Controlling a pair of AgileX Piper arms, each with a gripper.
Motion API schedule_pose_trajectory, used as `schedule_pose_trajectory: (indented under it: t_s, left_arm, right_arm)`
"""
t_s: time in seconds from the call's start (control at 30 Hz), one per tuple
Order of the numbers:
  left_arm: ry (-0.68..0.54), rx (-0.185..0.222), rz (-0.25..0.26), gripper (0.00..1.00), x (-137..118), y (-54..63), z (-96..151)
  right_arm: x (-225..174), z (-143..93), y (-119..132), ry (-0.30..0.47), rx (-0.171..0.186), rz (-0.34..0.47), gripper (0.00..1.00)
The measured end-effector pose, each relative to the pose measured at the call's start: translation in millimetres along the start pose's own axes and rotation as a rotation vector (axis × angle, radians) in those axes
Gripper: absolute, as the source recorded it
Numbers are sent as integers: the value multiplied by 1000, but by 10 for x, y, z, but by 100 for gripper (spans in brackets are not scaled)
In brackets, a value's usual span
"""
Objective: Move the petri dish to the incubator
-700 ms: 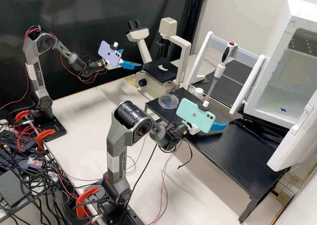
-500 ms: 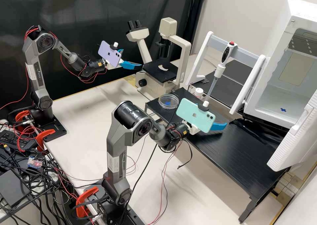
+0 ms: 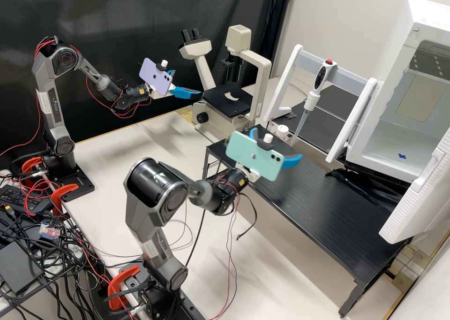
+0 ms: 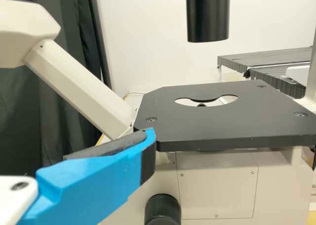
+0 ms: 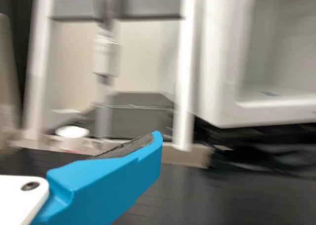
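Observation:
At the microscope, the left gripper (image 3: 188,83) is open and empty in the high view; one blue finger of the left gripper (image 4: 144,151) is before the stage in its wrist view. Over the black shelf, the right gripper (image 3: 277,143) has its two fingers spread. In the right wrist view, a finger of the right gripper (image 5: 148,153) stands over the shelf. A phone on the right wrist covers the shelf end where the petri dish was. The white incubator (image 3: 365,159) is open at the right, with a blue mark (image 3: 402,156) on its floor; the incubator (image 5: 224,104) is blurred in the right wrist view.
The microscope (image 3: 262,90) stands at the back, its black stage (image 4: 222,128) near the left finger. Behind the black shelf (image 3: 328,202) are a pipette stand (image 3: 296,66) and a white-capped container (image 3: 282,131). The incubator door (image 3: 417,193) juts over the shelf's right end.
The right arm has swung its open gripper left and somewhat back, away from the incubator. Its phone now hides the petri dish's earlier spot. My left arm has kept still.

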Motion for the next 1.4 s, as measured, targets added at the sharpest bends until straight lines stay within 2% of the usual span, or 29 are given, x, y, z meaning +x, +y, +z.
schedule_pose_trajectory:
  t_s: [0.1, 0.23, 0.4, 0.53, 0.77, 1.0, 1.03, 1.2, 1.37, 1.4]
  left_arm:
    - [0, 0, 0, 100, 0, 0, 0]
    - [0, 0, 0, 100, 0, 0, 0]
    - [0, 0, 0, 100, 0, 0, 0]
    - [0, 0, 0, 100, 0, 0, 0]
    - [0, 0, 0, 100, 0, 0, 0]
    - [0, 0, 0, 100, 0, 0, 0]
    - [0, 0, 0, 100, 0, 0, 0]
    - [0, 0, 0, 100, 0, 0, 0]
    - [0, 0, 0, 100, 0, 0, 0]
    - [0, 0, 0, 100, 0, 0, 0]
  right_arm:
    - [-85, -137, -152, 68, -34, -61, 100]
    - [-125, -230, -341, 93, -41, -105, 100]
    - [-116, -232, -580, 92, -86, -188, 100]
    - [-71, -148, -715, 47, -109, -229, 100]
    - [48, -53, -799, -6, -110, -240, 100]
    - [116, -7, -792, -16, -105, -217, 100]
    - [118, -2, -797, -15, -106, -216, 0]
    - [162, 23, -838, -21, -78, -218, 0]
    - [207, 42, -855, -19, -83, -220, 0]
    - [216, 49, -856, -20, -73, -221, 0]
